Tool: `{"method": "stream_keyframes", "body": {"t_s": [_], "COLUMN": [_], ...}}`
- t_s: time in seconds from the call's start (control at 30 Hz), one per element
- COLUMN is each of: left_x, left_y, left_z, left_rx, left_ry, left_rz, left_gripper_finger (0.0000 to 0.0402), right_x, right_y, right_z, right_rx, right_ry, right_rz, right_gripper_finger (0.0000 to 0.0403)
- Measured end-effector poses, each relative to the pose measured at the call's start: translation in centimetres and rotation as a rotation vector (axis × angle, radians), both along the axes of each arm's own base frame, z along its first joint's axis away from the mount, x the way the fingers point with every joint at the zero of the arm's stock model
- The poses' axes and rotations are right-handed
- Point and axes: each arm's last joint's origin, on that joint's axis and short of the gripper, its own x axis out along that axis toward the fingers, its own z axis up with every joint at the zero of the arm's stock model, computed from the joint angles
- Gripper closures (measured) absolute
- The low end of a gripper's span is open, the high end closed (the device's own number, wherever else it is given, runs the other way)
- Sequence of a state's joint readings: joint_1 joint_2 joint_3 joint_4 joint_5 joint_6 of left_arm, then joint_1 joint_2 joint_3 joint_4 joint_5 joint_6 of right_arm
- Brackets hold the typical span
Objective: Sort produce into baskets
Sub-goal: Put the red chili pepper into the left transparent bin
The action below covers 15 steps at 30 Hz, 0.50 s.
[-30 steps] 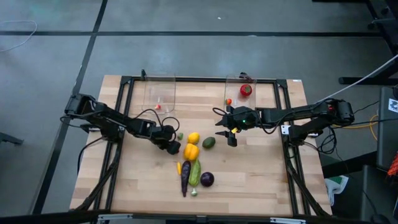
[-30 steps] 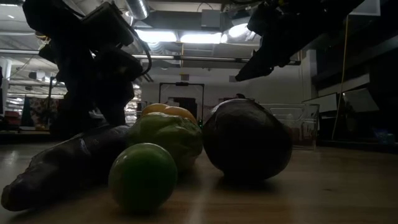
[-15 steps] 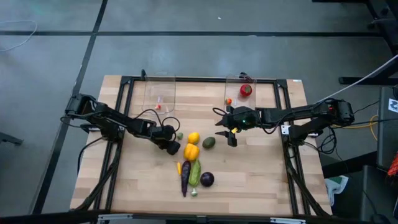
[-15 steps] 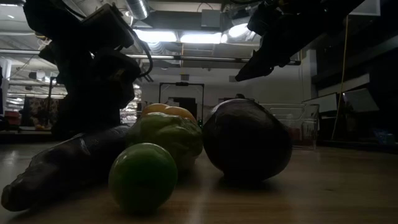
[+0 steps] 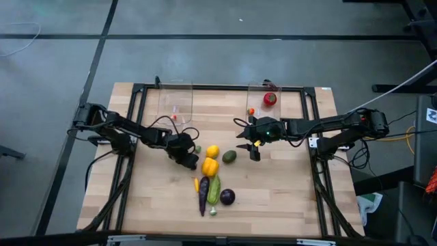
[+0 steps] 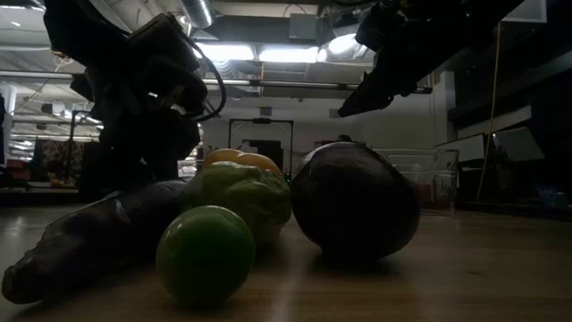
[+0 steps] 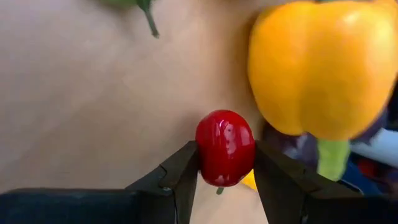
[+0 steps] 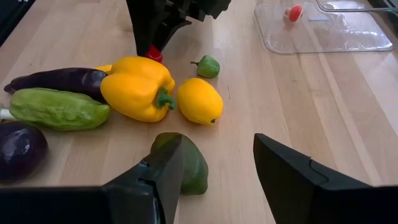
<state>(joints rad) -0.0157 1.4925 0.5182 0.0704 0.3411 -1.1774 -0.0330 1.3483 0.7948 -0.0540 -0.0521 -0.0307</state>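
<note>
My left gripper [image 5: 184,154] is shut on a tiny red piece [image 7: 225,146], beside the yellow pepper [image 5: 209,166]. My right gripper [image 5: 250,146] is open and empty, hovering over the table just right of the green avocado [image 5: 229,156]; the avocado also shows in the right wrist view [image 8: 186,163]. The lemon [image 5: 213,151], green cucumber [image 5: 214,189], purple eggplant [image 5: 203,194] and purple round piece [image 5: 227,197] lie on the table. Two clear bins [image 5: 175,102] [image 5: 262,87] stand at the far side. The right bin holds a red tomato [image 5: 270,99]. My left gripper pinches the tiny red piece by its two opposite sides [image 7: 202,152] between its two fingertips [image 7: 185,167]. The fingers slant down from the table's left. In the right wrist view the piece [image 8: 153,53] sits at the fingers' lower end, close over the table; whether it is clear I cannot tell.
A small green piece [image 5: 197,148] lies by the left gripper. A tiny red piece [image 5: 173,117] is in the left bin and a tiny orange one [image 5: 251,111] in the right bin. A black frame [image 5: 225,87] borders the table. Bare wood lies at the near right.
My left gripper has risen a little and drawn slightly toward the table's far left, away from the yellow pepper. My right arm has kept still.
</note>
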Motion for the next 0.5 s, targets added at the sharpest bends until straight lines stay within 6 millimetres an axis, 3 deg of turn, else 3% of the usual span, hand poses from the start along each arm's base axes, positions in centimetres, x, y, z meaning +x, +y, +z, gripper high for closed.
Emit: {"method": "stream_keyframes", "body": {"t_s": [0.2, 0.5], "left_x": [0.9, 2.9], "left_y": [0.7, 2.5], "left_z": [0.9, 4.1], "left_rx": [-0.027, 0.036], "left_ry": [-0.139, -0.562], "left_rz": [-0.040, -0.008], "left_gripper_finger": [0.0259, 0.0259], "right_x": [0.0, 0.0], "right_y": [0.0, 0.0], "right_z": [0.0, 0.0], "right_rx": [0.000, 0.000], "right_ry": [0.000, 0.000], "right_rz": [0.000, 0.000], "right_gripper_finger": [0.0210, 0.0210]}}
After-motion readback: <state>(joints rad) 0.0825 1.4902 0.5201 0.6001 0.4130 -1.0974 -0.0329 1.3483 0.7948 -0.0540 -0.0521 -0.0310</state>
